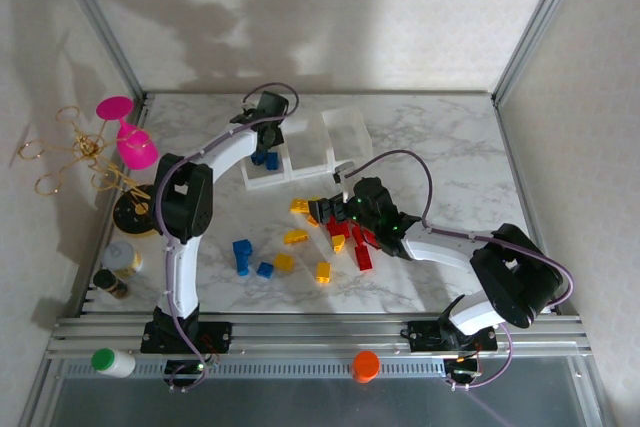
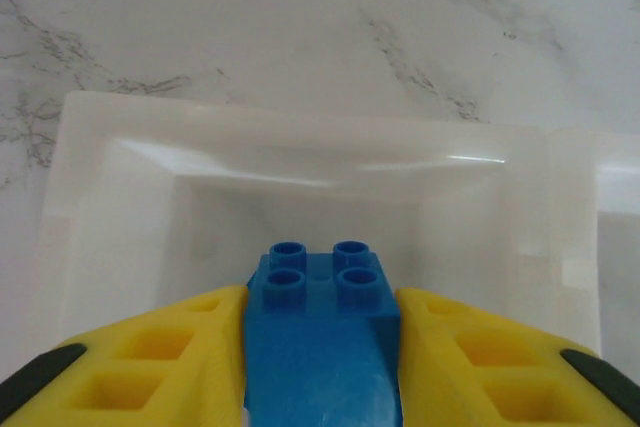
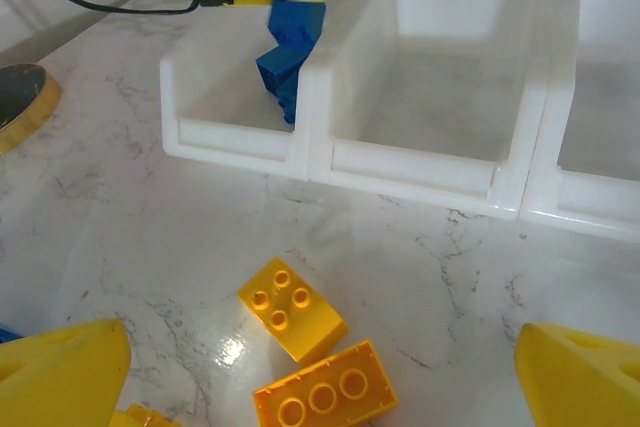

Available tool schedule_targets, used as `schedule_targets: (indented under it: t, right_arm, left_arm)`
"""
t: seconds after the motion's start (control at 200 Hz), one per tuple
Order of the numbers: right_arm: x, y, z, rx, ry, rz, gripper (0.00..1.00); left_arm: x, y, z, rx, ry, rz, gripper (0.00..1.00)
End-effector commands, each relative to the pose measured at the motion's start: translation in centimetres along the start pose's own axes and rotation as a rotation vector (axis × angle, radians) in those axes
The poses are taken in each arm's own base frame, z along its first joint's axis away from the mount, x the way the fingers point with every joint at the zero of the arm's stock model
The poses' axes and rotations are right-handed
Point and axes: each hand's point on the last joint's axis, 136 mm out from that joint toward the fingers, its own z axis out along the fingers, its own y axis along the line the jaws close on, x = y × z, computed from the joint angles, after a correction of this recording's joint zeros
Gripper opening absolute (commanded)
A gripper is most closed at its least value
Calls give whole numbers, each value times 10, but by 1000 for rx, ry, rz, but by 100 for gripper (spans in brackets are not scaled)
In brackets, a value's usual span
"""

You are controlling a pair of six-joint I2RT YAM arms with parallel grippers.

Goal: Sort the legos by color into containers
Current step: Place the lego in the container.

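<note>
Left pincer (image 2: 320, 322) pinches glossy blue four-stud brick (image 2: 318, 277) over leftmost translucent white bin (image 2: 120, 197) (yellow bricks (image 3: 292, 309) on marbled tabletop (image 3: 450, 277)); right pincer (image 3: 320, 357) spread.

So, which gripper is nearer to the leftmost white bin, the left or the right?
Left. The left gripper hangs over that bin, a blue brick in its grip; the right gripper is open, short of it, above yellow bricks.

- Both my arms (image 1: 225, 152): white shells, chunky black joints.
- Thin purplish cables (image 1: 400, 154) loop off each wrist.
- My left gripper (image 2: 320, 297) has bright yellow plastic fingers (image 2: 150, 357) with square hollow pockets and black patches on the outer edges.
- My right gripper (image 3: 320, 367): same yellow fingers, black body, tiny green lights.
</note>
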Motion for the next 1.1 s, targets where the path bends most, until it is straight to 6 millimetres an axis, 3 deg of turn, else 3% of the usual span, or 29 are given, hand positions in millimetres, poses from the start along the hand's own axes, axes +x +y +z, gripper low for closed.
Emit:
schedule_targets:
  t: [0.0,0.195,0.325,0.541,0.766,1.096]
  right_arm:
    - [3,0,0,0,-7,-16,99]
    - [2,3,-2,-6,-8,-18,99]
    - [0,5,-7,-13,-15,-24,99]
    - [-3,30,-21,-87,-18,-101,99]
    - [9,59,-37,-180,30,-150,99]
    - [43,80,-47,-268,98,-141,99]
  left_arm:
    - [-6,-2,-5,12,12,12,43]
    - [-18,-3,-33,53,-15,-2,46]
    - [-28,0,-65,105,-47,-26,46]
    - [-14,20,-120,188,-81,-77,46]
    - [43,60,-155,200,-48,-103,46]
    - [152,106,-175,159,90,-91,52]
